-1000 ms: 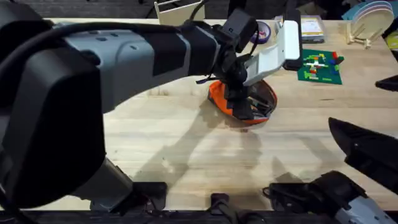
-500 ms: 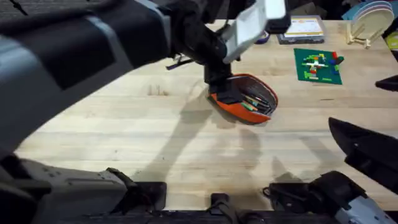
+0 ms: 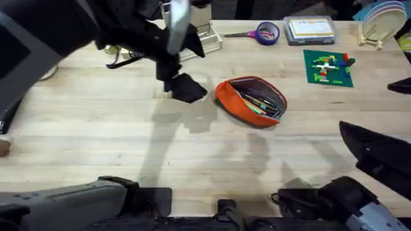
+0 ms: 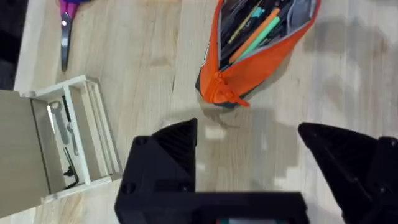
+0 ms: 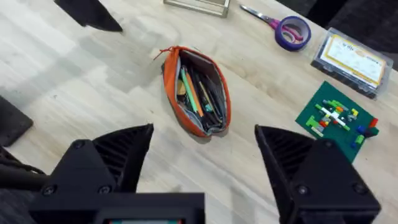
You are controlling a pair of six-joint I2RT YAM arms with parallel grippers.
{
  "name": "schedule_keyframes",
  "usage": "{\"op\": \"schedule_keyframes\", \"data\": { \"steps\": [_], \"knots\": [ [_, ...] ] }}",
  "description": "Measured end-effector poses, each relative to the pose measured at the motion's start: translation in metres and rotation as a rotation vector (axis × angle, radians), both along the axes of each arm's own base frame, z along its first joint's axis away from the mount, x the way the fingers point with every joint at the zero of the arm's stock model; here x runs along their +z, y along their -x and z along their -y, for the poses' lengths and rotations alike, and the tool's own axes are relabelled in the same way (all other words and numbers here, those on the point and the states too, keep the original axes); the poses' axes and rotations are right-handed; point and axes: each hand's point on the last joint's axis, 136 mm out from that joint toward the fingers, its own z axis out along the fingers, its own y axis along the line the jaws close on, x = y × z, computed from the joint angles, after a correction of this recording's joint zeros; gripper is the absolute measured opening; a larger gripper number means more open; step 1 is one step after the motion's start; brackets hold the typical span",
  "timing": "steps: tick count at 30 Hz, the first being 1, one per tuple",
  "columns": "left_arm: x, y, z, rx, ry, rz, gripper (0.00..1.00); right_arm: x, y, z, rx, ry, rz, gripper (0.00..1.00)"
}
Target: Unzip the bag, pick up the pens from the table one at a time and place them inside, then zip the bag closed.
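The orange bag [image 3: 251,101] lies unzipped on the table [image 3: 192,147] right of centre, its mouth gaping. Several pens [image 3: 258,103] lie inside it, among them a green and an orange one [image 4: 258,30]. My left gripper [image 3: 185,87] hovers just left of the bag; in the left wrist view it [image 4: 247,134] stands open with nothing in it, the bag's [image 4: 249,59] zip end beyond its fingertips. My right gripper [image 5: 204,130] is open and empty, looking down at the bag [image 5: 196,93] and pens [image 5: 193,90] from a distance. The right arm [image 3: 376,154] sits at the lower right.
A pale wooden rack [image 3: 192,37] stands at the back behind the left gripper. Purple-handled scissors [image 3: 260,32] and a clear plastic box [image 3: 311,29] lie at the back. A green plate with bricks [image 3: 329,67] is to the right, a plate stand [image 3: 382,22] at the far right.
My left arm has swung left and away from the bag's mouth, where its gripper was a second ago. The bag stays open with pens inside. The right arm has not moved.
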Motion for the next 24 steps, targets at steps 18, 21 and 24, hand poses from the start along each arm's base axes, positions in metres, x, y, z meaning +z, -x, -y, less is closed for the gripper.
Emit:
{"op": "schedule_keyframes", "data": {
  "steps": [18, 21, 24],
  "knots": [
    [-0.027, -0.019, -0.048, -0.106, 0.173, 0.015, 0.993, 0.004, -0.004, -0.002, -0.083, -0.128, -0.047, 0.997],
    [-0.039, -0.023, -0.048, -0.110, 0.196, -0.020, 0.993, 0.005, -0.010, -0.004, -0.098, -0.148, -0.062, 0.997],
    [-0.048, -0.026, -0.047, -0.112, 0.209, -0.042, 0.993, 0.003, -0.019, -0.008, -0.115, -0.159, -0.095, 0.997]
  ]
}}
